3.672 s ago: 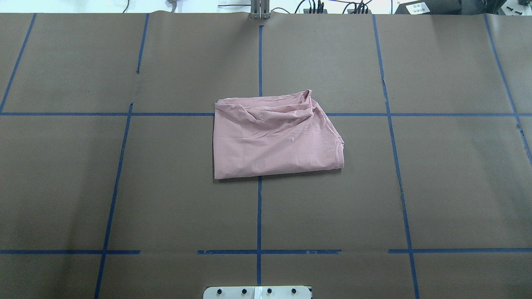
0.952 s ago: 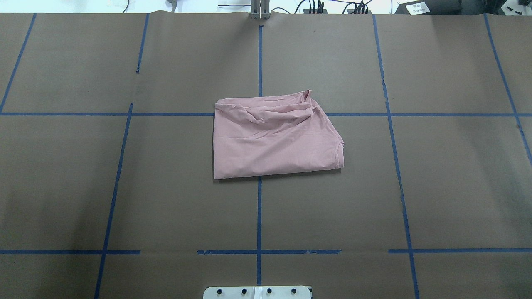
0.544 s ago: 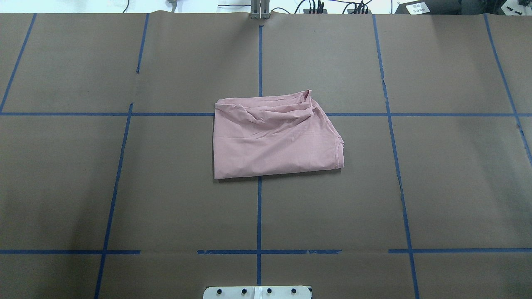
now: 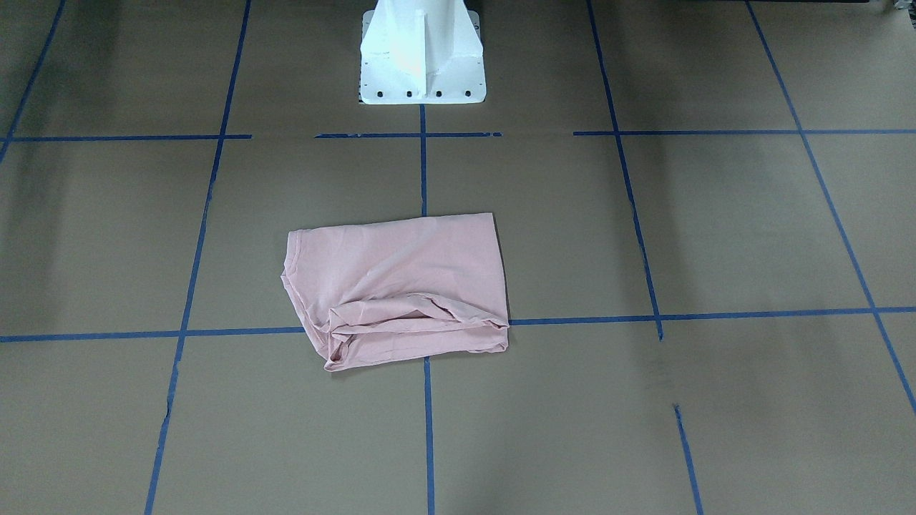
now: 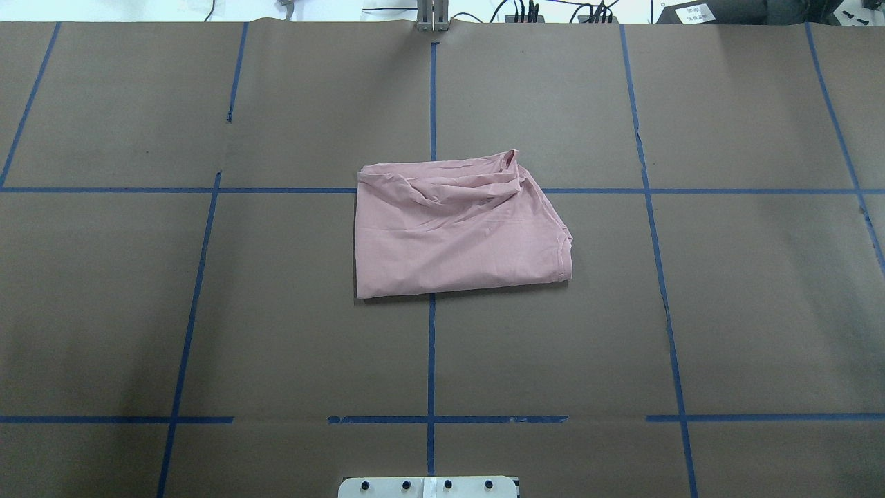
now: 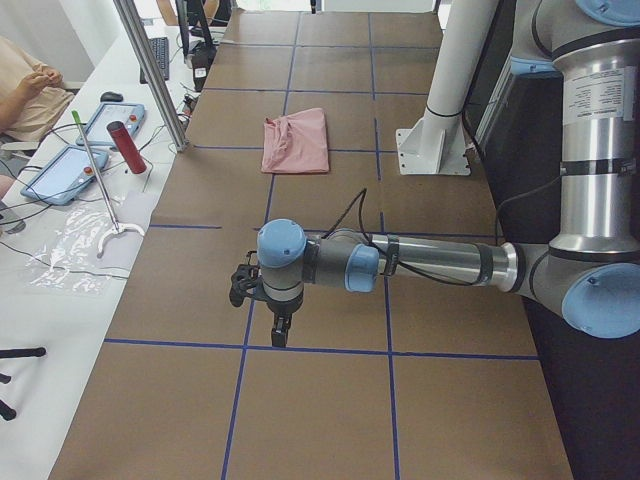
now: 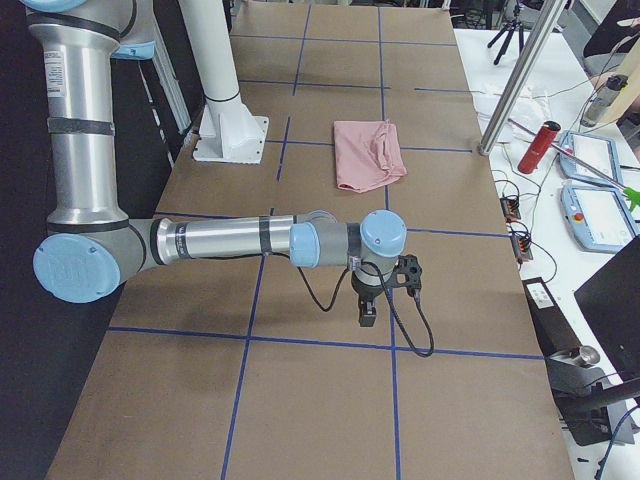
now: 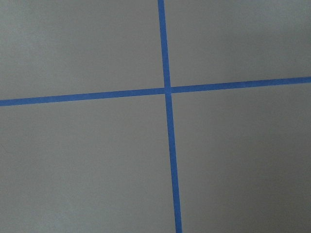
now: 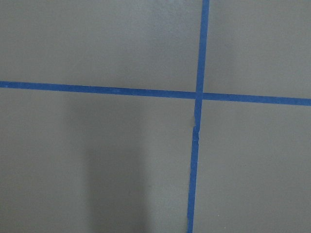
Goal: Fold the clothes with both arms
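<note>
The pale pink T-shirt lies folded into a rough rectangle at the table's middle, with bunched folds along its far edge; it also shows in the front view and both side views. Its print is hidden. Both arms are outside the overhead and front views. My left gripper hangs over bare table far from the shirt, near the table's left end. My right gripper hangs likewise near the right end. I cannot tell whether either is open or shut. The wrist views show only brown table and blue tape.
The white pedestal base stands at the robot's side of the table. A metal post, a red bottle and tablets stand on the white bench across the table, where an operator sits.
</note>
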### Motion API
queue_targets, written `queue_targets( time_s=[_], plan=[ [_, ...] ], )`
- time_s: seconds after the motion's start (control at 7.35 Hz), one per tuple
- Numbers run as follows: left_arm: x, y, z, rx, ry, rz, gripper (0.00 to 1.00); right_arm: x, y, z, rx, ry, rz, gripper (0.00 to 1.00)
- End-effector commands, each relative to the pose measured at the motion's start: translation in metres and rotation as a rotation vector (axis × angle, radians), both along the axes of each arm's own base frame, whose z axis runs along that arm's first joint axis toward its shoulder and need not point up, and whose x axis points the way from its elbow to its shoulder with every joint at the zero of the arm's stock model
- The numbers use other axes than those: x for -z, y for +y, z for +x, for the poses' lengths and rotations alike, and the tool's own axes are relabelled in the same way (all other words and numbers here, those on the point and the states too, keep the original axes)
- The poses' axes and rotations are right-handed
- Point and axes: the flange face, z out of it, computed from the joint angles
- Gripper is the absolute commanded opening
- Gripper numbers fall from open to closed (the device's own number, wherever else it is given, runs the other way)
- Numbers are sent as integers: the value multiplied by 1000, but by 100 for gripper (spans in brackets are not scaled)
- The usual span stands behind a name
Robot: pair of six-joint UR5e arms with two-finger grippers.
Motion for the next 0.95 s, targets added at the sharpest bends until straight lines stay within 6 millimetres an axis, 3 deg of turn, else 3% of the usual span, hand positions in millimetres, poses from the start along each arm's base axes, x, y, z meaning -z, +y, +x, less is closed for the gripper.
queue_targets(
  time_s=[0.0,0.27,0.82],
  plan=[
    [-12,26,-2,-15,-6,-15,100,6,1,-11,22,-3,4,100],
    [-23,32,-2,-100,-16,36,100,5,7,-11,24,-9,3,100],
    [-38,56,-5,-97,-2,-102,100,2,11,-11,25,-9,-3,100]
  ],
)
